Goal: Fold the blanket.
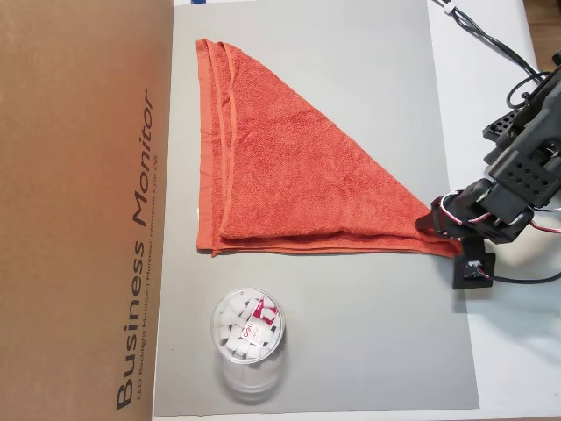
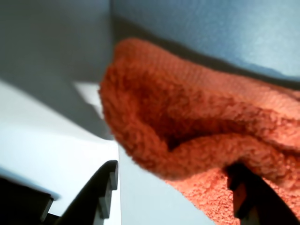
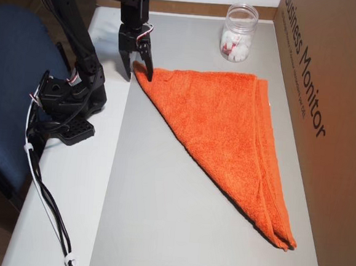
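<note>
The blanket (image 1: 289, 167) is an orange-red terry towel lying folded into a triangle on the grey mat (image 1: 368, 333). One long point reaches the mat's right edge in an overhead view. My gripper (image 1: 438, 232) sits at that corner tip. In the other overhead view the gripper (image 3: 138, 73) points down with its fingers spread on either side of the blanket (image 3: 228, 124) corner. In the wrist view the blanket (image 2: 187, 117) corner bulges between the two dark fingers (image 2: 105, 187), which stand wide apart. The gripper (image 2: 173, 171) looks open.
A clear tub (image 1: 248, 338) of white pieces stands on the mat near the blanket's hemmed edge, and shows as a tub (image 3: 238, 33) at the back. A big cardboard box (image 1: 79, 210) borders the mat. The arm base (image 3: 69, 100), cables and a blue chair (image 3: 10, 64) lie beyond the mat.
</note>
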### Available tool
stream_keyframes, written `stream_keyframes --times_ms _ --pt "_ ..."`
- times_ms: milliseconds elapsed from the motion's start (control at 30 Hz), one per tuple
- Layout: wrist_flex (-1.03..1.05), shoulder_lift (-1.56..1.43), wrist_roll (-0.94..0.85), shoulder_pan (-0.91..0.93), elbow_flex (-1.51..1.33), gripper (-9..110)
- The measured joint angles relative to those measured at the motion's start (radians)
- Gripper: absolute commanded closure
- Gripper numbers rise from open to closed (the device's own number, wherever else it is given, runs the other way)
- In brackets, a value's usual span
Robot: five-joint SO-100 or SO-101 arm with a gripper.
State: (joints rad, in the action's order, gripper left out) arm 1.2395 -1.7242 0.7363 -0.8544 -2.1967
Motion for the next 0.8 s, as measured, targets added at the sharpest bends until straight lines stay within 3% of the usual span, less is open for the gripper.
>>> stream_keyframes --times_ms 633,800 --pt "-0.075 -0.025 0.002 -0.129 -0.003 78" --pt "-0.089 -0.029 0.002 -0.124 -0.009 86"
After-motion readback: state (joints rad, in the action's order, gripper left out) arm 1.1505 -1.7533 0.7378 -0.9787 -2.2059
